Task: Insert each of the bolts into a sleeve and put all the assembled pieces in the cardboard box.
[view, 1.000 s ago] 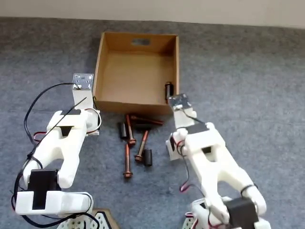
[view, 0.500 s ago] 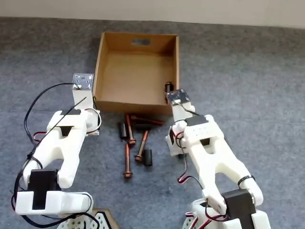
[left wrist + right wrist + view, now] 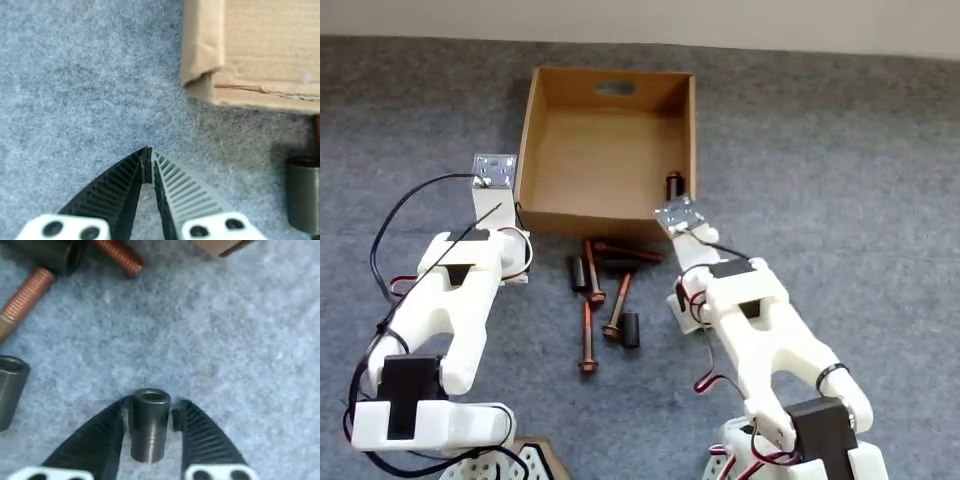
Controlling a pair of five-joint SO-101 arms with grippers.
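Right gripper (image 3: 152, 409) closes on a dark cylindrical metal sleeve (image 3: 148, 432): mating step.
Next, align it with a copper threaded bolt (image 3: 22, 305) (loose on the carpet; left gripper (image 3: 148, 156) empty, pressed together, beside brown cardboard box (image 3: 250, 75)).

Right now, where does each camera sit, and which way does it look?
High view: fixed overhead, looking down on the cardboard box, bolts, left arm and right arm.
Left wrist view: on the left arm, facing down at carpet beside the box; its shut left tool shows.
Right wrist view: on the right arm, facing carpet; its right tool closes on a sleeve.
Shared: high and left wrist views both show the box's corner.
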